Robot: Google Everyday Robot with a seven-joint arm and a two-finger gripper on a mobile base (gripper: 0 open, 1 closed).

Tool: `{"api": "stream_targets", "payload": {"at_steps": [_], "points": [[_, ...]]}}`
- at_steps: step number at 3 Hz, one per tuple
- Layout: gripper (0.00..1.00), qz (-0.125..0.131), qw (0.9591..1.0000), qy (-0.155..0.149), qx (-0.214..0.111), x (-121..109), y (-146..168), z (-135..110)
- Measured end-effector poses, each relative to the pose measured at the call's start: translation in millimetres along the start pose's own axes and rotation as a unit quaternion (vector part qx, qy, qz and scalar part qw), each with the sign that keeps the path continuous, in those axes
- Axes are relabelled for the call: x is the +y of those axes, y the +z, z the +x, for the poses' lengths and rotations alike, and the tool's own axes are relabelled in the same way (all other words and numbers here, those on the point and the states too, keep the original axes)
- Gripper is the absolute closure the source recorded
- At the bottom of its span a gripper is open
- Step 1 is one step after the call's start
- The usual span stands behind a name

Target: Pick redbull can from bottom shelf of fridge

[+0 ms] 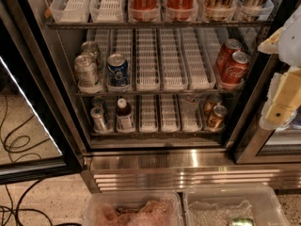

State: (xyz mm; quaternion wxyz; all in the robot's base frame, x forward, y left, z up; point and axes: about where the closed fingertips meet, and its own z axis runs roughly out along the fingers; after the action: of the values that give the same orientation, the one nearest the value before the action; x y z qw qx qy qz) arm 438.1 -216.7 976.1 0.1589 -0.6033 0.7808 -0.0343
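The fridge (155, 161) stands open in front of me. The bottom shelf (155, 133) is the lowest wire rack with white lane dividers. The redbull can (98, 119), slim and silver with a pull-tab top, stands upright at the front of the far-left lane. Another small can (98, 101) stands right behind it. My gripper (282, 100) is at the right edge of the view, outside the fridge by the right door frame. It is far to the right of the can and holds nothing that shows.
A small bottle (124, 116) stands next to the redbull can. Two bronze-gold cans (217, 117) are at the shelf's right. The middle rack holds silver cans (87, 72), a blue can (117, 69) and red cola cans (233, 65). The glass door (28, 126) is open at left. Plastic bins (230, 208) sit below.
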Motion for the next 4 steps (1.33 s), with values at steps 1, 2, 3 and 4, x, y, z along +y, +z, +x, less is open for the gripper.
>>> {"api": "stream_targets", "payload": {"at_steps": [1, 2, 3, 4], "points": [[0.00, 0.000, 1.0000, 0.000, 0.000, 0, 0, 0], [0.00, 0.017, 0.9997, 0.008, -0.013, 1, 4, -6], [0.00, 0.036, 0.9982, 0.007, -0.047, 2, 17, -25], [0.00, 0.036, 0.9982, 0.007, -0.047, 2, 17, -25]]}}
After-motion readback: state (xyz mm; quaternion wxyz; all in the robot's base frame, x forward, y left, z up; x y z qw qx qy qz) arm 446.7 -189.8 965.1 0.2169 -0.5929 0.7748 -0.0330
